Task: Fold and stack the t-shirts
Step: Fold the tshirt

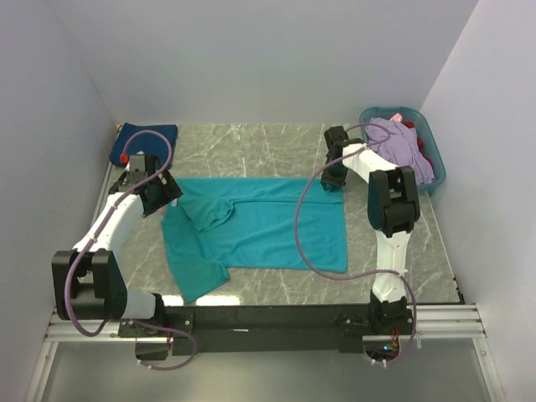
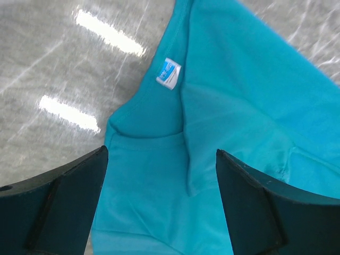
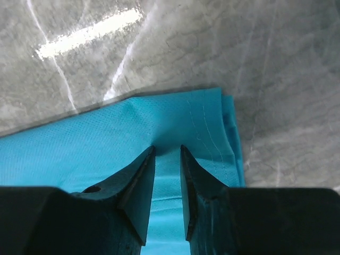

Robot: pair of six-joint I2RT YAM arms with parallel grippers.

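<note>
white arms (image 1: 113, 219), black joints (image 1: 394, 201), purple cables (image 1: 300, 243), dark tapered fingers (image 3: 135, 186)

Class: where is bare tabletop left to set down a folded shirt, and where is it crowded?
Free: the far strip between the folded navy t-shirt and blue plastic basket, behind the spread teal t-shirt; also marble right of it. Crowded: the centre and both far corners.

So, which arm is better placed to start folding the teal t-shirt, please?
Probably right: the right gripper pinches the teal t-shirt at its hem corner; the left gripper hangs open above the collar.
</note>
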